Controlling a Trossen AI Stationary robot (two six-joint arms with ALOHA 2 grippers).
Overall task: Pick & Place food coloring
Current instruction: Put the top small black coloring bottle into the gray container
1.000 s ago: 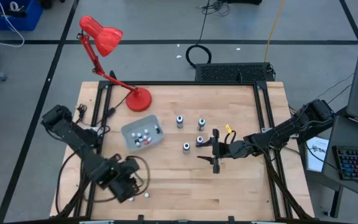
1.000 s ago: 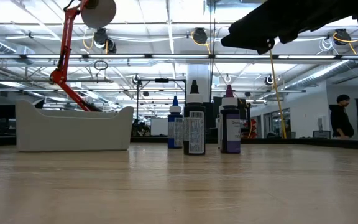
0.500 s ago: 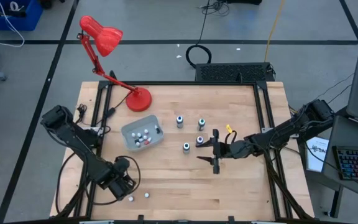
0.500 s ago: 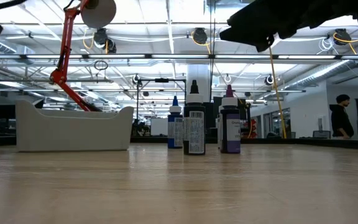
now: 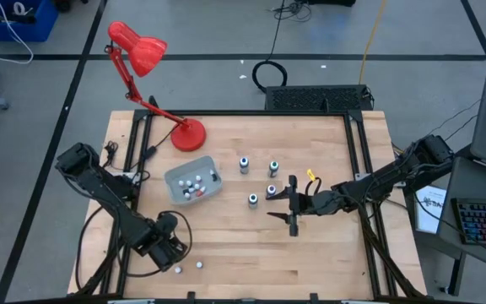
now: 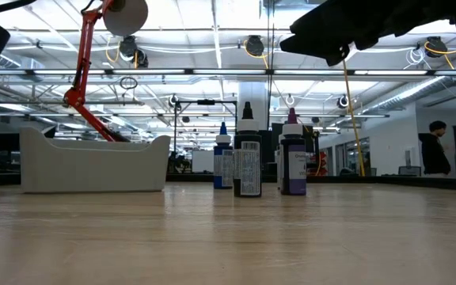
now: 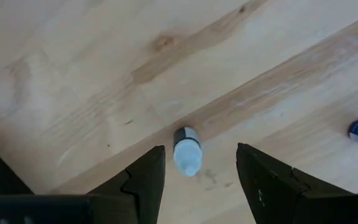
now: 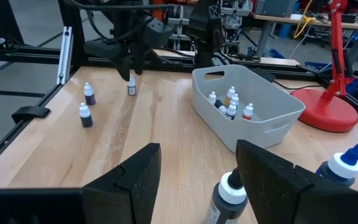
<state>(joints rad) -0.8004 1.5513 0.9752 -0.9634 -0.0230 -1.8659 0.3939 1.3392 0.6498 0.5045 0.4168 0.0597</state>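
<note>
Wood table (image 5: pixel 327 253): 4 bottles (image 5: pixel 253 199) upright, 2 loose, 1 tray (image 5: pixel 180 179).

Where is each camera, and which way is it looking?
High view: above, looking straight down at the table; both arms show.
Low view: at tabletop height, looking level across at standing bottles; dark arm parts show at top.
Left wrist view: on the left arm, looking down past the open left gripper at a small bottle.
Right wrist view: on the right arm, looking across past the open right gripper.
Shared: the tray shows in high, low and right wrist.
</note>
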